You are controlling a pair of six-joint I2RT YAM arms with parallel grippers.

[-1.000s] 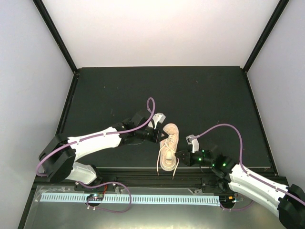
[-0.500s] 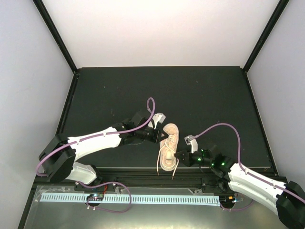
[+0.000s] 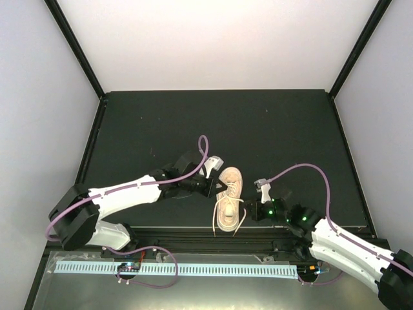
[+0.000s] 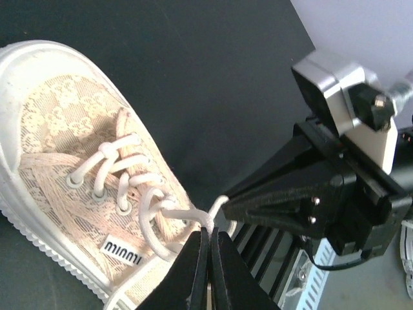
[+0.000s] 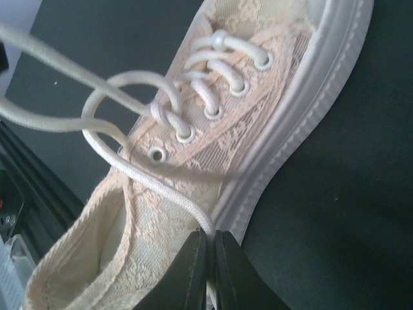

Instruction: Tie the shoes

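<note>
Your right gripper (image 5: 208, 237) has closed on a lace end (image 5: 191, 213), right of the sneaker (image 3: 228, 194) lying between the two grippers; your left gripper (image 4: 210, 236) pinches the other. No knot yet; tying remains.

Left pincer (image 3: 219, 186) pinched closed — right pincer (image 3: 248, 211) likewise; arms reach inward.

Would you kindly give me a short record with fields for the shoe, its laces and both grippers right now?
sneaker: upright on the table, at its near edge, between the two arms
laces: threaded through the eyelets, no bow tied yet
left gripper: shut on one strand of the laces
right gripper: shut on another strand of the laces
</note>
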